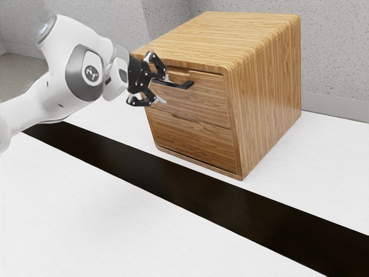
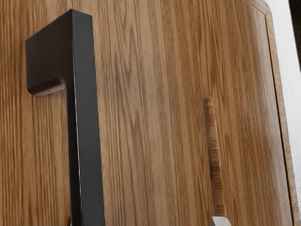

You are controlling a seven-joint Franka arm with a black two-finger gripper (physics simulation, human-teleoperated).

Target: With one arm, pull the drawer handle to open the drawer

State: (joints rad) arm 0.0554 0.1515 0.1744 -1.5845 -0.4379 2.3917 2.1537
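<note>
A wooden cabinet (image 1: 262, 86) stands on the table, with two drawers on the face turned toward the arm. The upper drawer (image 1: 199, 98) carries a black bar handle (image 1: 176, 83). My gripper (image 1: 161, 86) is open at the handle's near end, one finger above the bar and one below, with a gap on each side. From the wrist, the handle (image 2: 84, 141) runs close in front of the drawer front (image 2: 155, 113), and one grey fingertip (image 2: 220, 221) peeks in at the edge. A thin dark gap shows under the cabinet top above the upper drawer.
The lower drawer (image 1: 193, 138) has no handle in sight. A white tabletop (image 1: 86, 219) is crossed by a wide black stripe (image 1: 219, 202) in front of the cabinet. A grey wall (image 1: 340, 52) rises behind.
</note>
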